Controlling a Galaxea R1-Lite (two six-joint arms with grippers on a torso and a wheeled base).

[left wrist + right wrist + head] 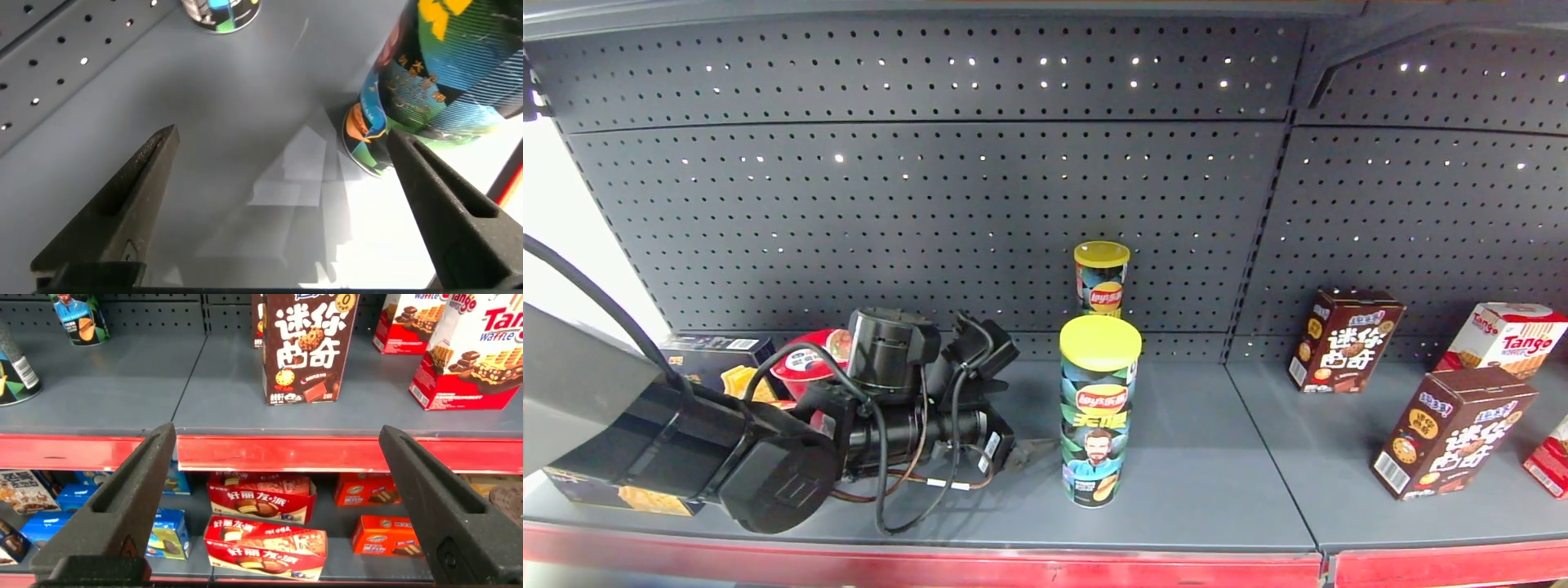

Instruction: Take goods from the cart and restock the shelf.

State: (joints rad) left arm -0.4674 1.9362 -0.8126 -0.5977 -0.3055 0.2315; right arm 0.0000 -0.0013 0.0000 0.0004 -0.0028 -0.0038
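Observation:
Two chip cans with yellow lids stand on the grey shelf point(1209, 457): the front can point(1098, 410) mid-shelf and the back can point(1102, 278) against the pegboard. My left arm lies low over the shelf's left part. Its gripper point(1025, 451) is open just left of the front can, nothing between the fingers. In the left wrist view the left gripper point(284, 139) spans bare shelf; the front can point(433, 90) stands just outside one fingertip and the back can point(221, 12) farther off. My right gripper point(278, 434) is open and empty before the shelf's red front edge point(310, 453).
A red cup point(809, 359) and a dark snack box point(715, 359) sit behind my left arm. Brown cookie boxes point(1343, 339) point(1450, 433) and a wafer box point(1515, 339) stand at right. Below, red boxes point(261, 498) fill a lower shelf.

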